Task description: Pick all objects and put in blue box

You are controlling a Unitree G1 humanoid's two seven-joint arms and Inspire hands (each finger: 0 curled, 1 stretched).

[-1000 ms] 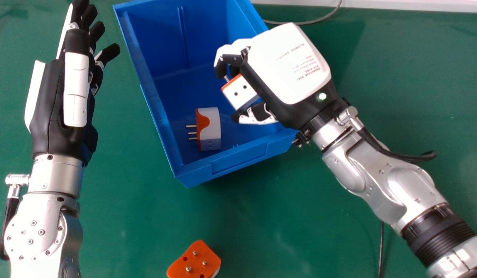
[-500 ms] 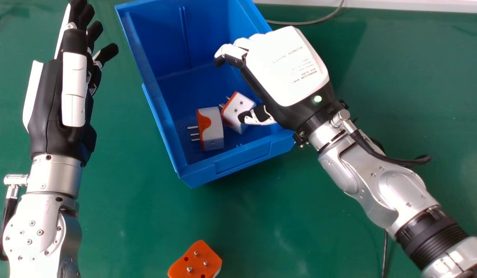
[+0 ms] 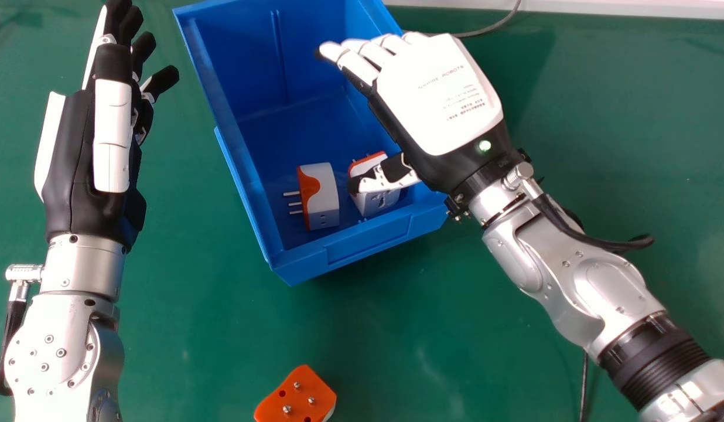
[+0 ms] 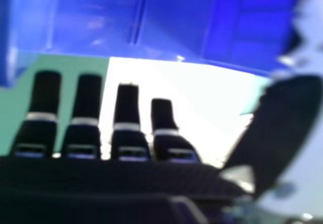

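Observation:
My right hand (image 3: pixel 438 97) is open over the right side of the blue box (image 3: pixel 362 243), its thumb above a white and orange plug adapter (image 3: pixel 378 200) lying inside. Left of that one, a second adapter (image 3: pixel 322 196) rests in the box with its pins pointing left. A third, orange side up with its pins upward, is the adapter (image 3: pixel 297 397) on the table near the bottom edge. My left hand (image 3: pixel 113 117) stays open left of the box. In the right hand view, the straight fingers of my right hand (image 4: pixel 128 128) show beside the box (image 4: pixel 171 22).
The green table (image 3: pixel 209 340) surrounds the box. A grey cable (image 3: pixel 494 26) runs behind it near a white edge (image 3: pixel 625 10), and a dark cable (image 3: pixel 583 387) lies by the right forearm.
My right hand has opened and let go of the adapter, which dropped into the box and has since tipped and shifted toward the box's right wall. The left hand has barely moved.

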